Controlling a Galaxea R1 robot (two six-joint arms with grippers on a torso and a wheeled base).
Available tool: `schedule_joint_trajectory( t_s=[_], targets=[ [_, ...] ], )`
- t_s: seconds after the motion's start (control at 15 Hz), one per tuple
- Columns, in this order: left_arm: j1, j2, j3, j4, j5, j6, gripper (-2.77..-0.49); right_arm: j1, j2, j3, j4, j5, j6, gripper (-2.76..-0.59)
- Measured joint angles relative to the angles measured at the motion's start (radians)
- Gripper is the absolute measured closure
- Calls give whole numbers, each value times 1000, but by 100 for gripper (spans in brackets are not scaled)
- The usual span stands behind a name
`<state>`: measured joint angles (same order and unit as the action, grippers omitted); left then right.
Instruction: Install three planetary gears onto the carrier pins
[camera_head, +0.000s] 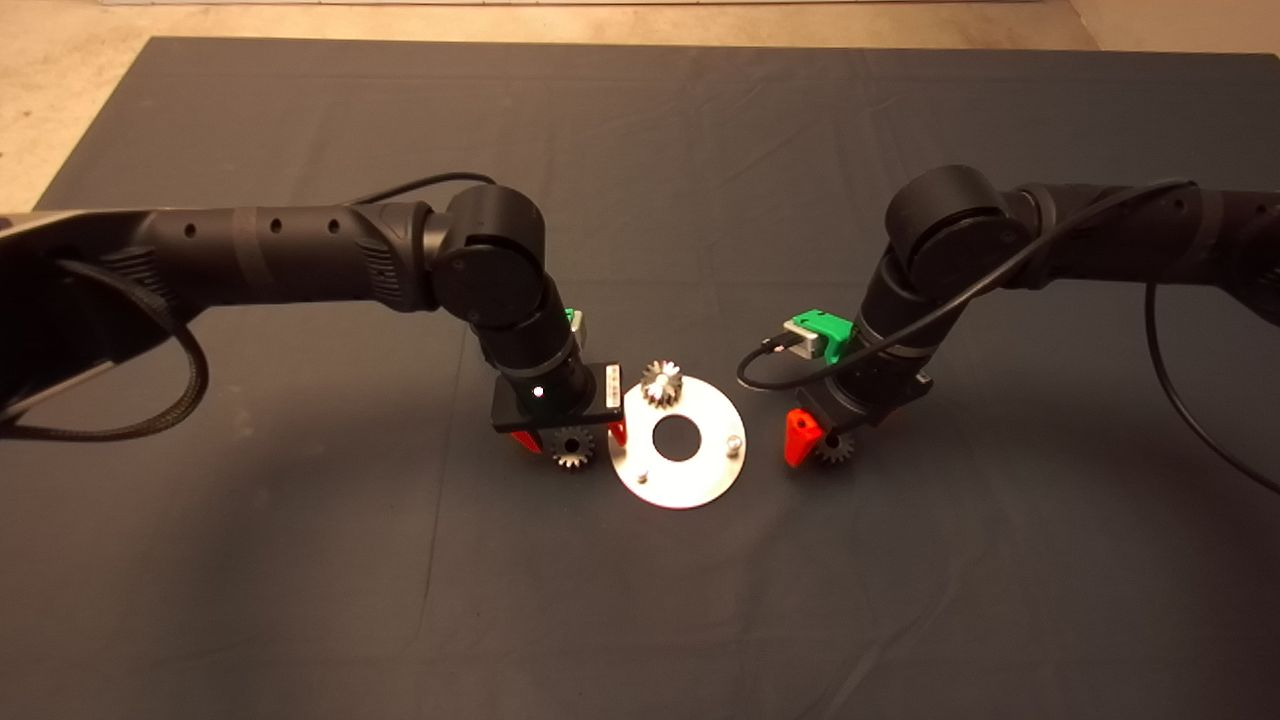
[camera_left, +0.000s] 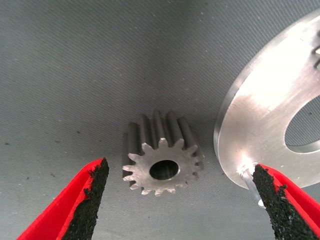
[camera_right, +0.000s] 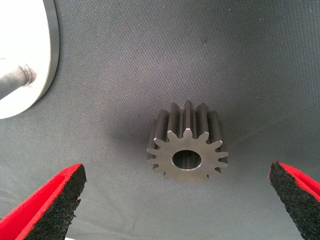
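The silver disc (camera_head: 700, 485) lies mid-mat with three carrier pins. One planetary gear (camera_head: 661, 383) sits on the far pin; the pins at the right (camera_head: 735, 441) and near left (camera_head: 643, 477) are bare. My left gripper (camera_head: 572, 440) is open, low over a second gear (camera_head: 573, 448) lying flat on the mat just left of the disc; in the left wrist view this gear (camera_left: 161, 160) lies between the pads (camera_left: 90, 200), and one pad overlaps the disc's rim (camera_left: 265, 115). My right gripper (camera_head: 835, 440) is open around the third gear (camera_head: 833, 447) right of the disc, centred between its pads (camera_right: 55, 205) in the right wrist view (camera_right: 187, 150).
The dark mat (camera_head: 640, 620) spreads wide on all sides of the disc. Both black arms reach in from the sides, and a black cable (camera_head: 765, 365) loops off the right wrist towards the disc. Bare floor (camera_head: 60, 90) shows beyond the mat's far left corner.
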<state>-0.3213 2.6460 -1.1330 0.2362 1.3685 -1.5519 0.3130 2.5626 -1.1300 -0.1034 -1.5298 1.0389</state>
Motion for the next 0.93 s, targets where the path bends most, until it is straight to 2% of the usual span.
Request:
schedule_joint_trajectory(
  t_s=[0.4,0.53,0.8,0.93],
  targets=[
    [0,0,0,0,0,0,-204,0,0,1,0,0,0,-273],
    [0,0,0,0,1,0,-194,0,0,1,0,0,0,-273],
    [1,0,0,0,1,0,-193,0,0,1,0,0,0,-273],
    [8,0,0,0,2,1,-193,0,0,1,0,0,0,-273]
  ],
)
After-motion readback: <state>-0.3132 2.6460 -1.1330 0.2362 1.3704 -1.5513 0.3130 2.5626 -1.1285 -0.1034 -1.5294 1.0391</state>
